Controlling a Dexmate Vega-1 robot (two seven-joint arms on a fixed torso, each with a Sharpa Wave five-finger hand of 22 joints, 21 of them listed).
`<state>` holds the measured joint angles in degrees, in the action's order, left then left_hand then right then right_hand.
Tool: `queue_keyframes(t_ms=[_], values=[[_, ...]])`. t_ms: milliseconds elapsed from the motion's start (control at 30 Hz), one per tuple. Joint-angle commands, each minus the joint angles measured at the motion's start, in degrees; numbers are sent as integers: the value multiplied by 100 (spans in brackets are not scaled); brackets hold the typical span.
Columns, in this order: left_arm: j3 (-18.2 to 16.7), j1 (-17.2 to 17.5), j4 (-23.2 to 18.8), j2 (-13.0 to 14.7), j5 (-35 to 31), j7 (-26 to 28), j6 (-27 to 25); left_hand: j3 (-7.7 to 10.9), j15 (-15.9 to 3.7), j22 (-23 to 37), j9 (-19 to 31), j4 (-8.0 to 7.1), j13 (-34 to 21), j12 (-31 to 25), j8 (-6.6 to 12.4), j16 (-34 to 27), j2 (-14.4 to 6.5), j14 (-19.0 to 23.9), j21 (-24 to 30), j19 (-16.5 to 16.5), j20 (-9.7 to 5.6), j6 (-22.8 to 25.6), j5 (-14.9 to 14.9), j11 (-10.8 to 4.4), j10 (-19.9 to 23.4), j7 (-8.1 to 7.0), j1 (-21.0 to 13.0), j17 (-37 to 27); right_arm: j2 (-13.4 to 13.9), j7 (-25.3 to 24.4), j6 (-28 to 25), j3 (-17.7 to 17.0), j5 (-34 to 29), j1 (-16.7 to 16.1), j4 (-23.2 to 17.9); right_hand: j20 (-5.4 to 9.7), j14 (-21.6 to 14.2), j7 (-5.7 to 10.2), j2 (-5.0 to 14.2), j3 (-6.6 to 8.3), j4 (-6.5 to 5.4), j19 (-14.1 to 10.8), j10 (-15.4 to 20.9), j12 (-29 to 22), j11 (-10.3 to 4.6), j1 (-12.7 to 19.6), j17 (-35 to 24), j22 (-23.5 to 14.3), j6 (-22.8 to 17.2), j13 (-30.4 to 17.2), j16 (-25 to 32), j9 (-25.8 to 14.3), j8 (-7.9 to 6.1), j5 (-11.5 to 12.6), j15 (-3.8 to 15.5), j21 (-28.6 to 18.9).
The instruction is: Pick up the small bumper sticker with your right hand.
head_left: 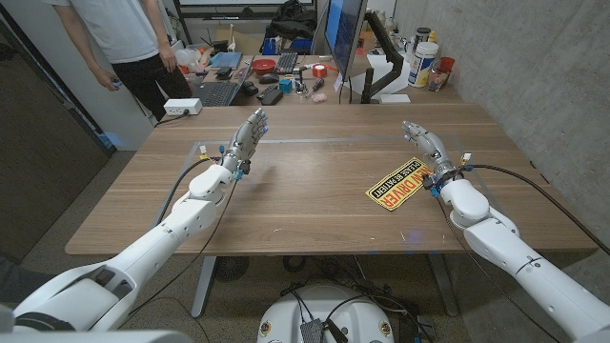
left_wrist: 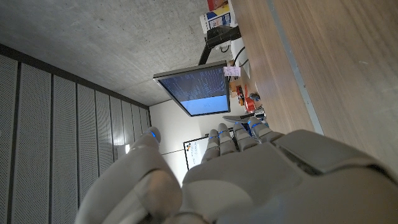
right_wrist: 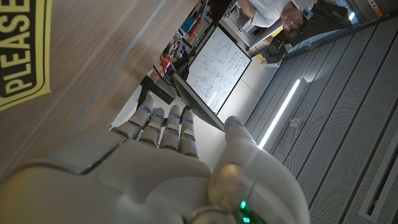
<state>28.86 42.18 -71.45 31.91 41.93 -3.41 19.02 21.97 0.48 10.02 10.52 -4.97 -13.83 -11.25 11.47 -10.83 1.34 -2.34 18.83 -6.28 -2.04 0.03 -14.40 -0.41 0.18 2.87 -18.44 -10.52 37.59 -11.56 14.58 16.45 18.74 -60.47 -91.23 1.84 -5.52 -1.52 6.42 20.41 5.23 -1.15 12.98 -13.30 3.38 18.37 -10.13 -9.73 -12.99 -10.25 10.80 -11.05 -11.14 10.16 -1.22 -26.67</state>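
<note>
Right robot hand [head_left: 426,146] open, empty, right of frame centre, just beside the yellow sticker [head_left: 397,183]; left robot hand [head_left: 246,140] open, upper left.

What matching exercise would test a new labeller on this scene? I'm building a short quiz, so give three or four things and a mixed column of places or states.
Things:
1. bumper sticker
2. left hand
3. right hand
4. monitor

Places or states:
A. stands behind the table's far edge
B. lies flat on the table, yellow with dark lettering
C. open, raised on the side without the sticker
D. open, just beside the sticker, not touching it

Pairs: 1-B, 2-C, 3-D, 4-A
</note>
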Motion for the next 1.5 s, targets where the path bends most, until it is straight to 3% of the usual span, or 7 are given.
queue_keyframes(t_ms=[33, 333, 1000, 1500], values=[[-9, -2, 13, -36, 3, -27, 30, -12, 1, 7, 25, 28, -5, -27, 23, -28, 17, -9, -35, -39, -43, 45, 7, -15, 5, 4, -51, -16, 264, -360, -161, -106, -461, -322, -415, 52, 23, 16, 8, 32, 47, 7, -20, 29, -21, 80, -8, -19, -12, -31, -16, -14, -7, 32, 6, 15], [-25, -5, 29, -54, 15, -50, 66, -29, -10, 6, 25, 30, 40, -36, 25, -31, 18, 10, -53, 19, -200, 75, 21, 13, 30, 12, -52, -14, 324, -557, -170, -133, -818, -451, -586, 46, 32, 29, 7, 31, 74, 19, -33, 40, -28, 113, -10, -20, 8, -32, -14, -14, -3, 29, 10, 49], [-49, -101, 101, -50, 12, -175, 77, -55, -37, 6, 25, 36, 99, -33, 22, -25, 22, 12, -112, 16, -173, 102, 36, -42, 27, 4, -55, -13, 492, -1237, -952, -126, -2250, -846, -1310, 33, -74, 11, 3, 0, 105, 9, -141, 94, -17, 147, -26, -23, 69, -36, 39, -16, 8, 16, 18, 128], [-89, -81, 114, -67, 30, -175, 68, -70, -38, 7, 25, 37, 133, -33, 14, -22, 20, 13, -154, 3, -150, 103, 43, -51, 26, -1, -55, -12, 487, -1336, -1323, -130, -2966, -1031, -1638, 17, -91, 16, -7, -22, 115, 9, -136, 95, -25, 154, -30, -24, 54, -37, 44, -17, -4, 8, 18, 170]])
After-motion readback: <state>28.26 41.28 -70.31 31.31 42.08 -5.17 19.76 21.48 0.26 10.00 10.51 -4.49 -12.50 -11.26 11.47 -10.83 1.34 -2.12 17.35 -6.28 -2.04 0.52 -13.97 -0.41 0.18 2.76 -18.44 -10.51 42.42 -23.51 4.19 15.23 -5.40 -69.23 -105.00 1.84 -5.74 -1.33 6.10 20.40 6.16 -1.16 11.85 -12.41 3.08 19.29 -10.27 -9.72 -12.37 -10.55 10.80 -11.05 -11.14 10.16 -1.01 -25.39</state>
